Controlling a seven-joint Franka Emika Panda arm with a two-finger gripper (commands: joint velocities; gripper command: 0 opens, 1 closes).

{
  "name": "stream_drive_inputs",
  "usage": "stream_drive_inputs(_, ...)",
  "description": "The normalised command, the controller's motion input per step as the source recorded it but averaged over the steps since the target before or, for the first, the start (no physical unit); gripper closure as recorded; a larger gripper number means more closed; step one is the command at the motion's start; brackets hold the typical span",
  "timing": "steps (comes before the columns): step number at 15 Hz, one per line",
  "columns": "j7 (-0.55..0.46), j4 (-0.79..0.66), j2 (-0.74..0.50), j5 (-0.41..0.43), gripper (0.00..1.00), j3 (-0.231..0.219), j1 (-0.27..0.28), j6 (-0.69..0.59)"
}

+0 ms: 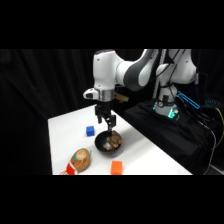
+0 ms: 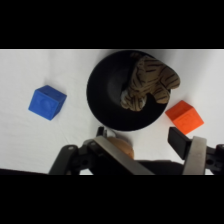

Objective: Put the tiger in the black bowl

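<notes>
- White tabletop (image 2: pixel 20 140), black curtain (image 1: pixel 40 80) behind.
- Blue cube (image 2: pixel 47 102), matte, sharp-edged, far left in wrist view, apart from bowl.
- Black bowl (image 2: pixel 102 107), round, shallow, matte; tiger (image 2: pixel 148 82) lies inside, at its right side, partly over the rim.
- Tiger: striped tan-brown, lumpy, plush-looking.
- Gripper (image 2: pixel 150 150) above bowl, fingers spread, released, nothing between; tiger below, not touched.
- Orange cube (image 2: pixel 184 116) just right of bowl.
- Side view: round tan object (image 1: pixel 81 160) w/ teal mark, front left.
</notes>
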Motion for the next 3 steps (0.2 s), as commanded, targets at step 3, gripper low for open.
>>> stream_drive_inputs(3, 0.15, 0.05, -0.26, -0.148, 0.00, -0.023, 0.007, -0.35)
